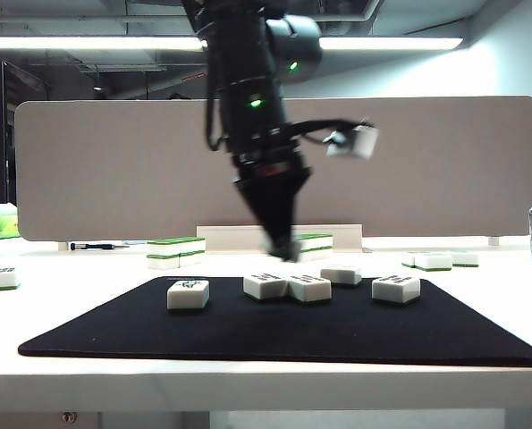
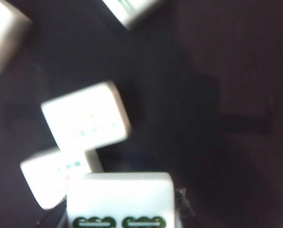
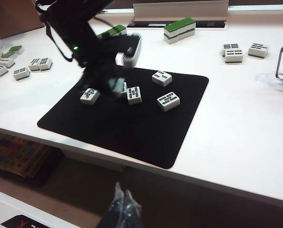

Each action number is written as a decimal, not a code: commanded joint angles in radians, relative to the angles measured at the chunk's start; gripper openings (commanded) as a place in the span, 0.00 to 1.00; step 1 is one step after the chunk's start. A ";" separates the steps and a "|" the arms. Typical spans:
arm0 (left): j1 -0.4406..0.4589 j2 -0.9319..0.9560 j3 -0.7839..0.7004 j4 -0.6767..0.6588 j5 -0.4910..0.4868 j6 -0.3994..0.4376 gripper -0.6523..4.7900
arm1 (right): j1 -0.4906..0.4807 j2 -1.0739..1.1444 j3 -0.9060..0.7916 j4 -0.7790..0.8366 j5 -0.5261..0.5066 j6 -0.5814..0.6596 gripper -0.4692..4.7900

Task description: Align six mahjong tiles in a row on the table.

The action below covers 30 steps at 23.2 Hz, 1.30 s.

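Exterior view showed the left gripper hanging above the black mat, its jaws clamped on a mahjong tile lifted clear of the surface. Five more tiles lay on the mat: one alone at left, two touching near the middle, one behind, one at right. The right gripper hung off the table's front edge, fingertips together.

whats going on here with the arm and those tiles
The left tool hangs over the black rectangular mat, shut on a small white mahjong tile. Five more white tiles lie loosely on the mat, not yet in a row; two of them touch. The right tool waits off the white table's front edge, shut.
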 commanded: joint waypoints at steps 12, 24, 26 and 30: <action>0.079 0.076 -0.001 -0.069 -0.017 0.103 0.32 | 0.002 -0.012 0.003 0.013 0.002 -0.003 0.09; 0.096 0.095 -0.001 -0.066 -0.016 0.102 0.53 | 0.002 -0.012 0.003 0.013 0.029 -0.003 0.09; 0.096 0.095 -0.001 -0.068 -0.017 0.102 0.55 | 0.002 -0.012 0.003 0.013 0.029 -0.003 0.09; 0.096 0.091 0.002 -0.072 -0.017 0.099 0.71 | 0.002 -0.012 0.003 0.013 0.029 -0.003 0.09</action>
